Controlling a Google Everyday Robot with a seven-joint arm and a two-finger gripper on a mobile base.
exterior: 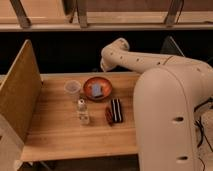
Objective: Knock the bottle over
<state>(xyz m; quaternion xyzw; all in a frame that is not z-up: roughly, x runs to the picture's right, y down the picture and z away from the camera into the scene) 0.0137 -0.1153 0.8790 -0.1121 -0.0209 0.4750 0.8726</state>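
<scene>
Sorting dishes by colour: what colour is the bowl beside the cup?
The bowl is orange-red, clearest in the camera view. The gripper is in view.

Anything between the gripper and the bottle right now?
Yes. The gripper sits at the far edge of the table; the orange bowl holding a blue sponge lies between it and the upright bottle. The clear cup stands just beside that line.

Dim, warm light from above; desk [60,125] evenly lit, shadows short and soft; dark band behind tool [101,69], upper centre.
</scene>
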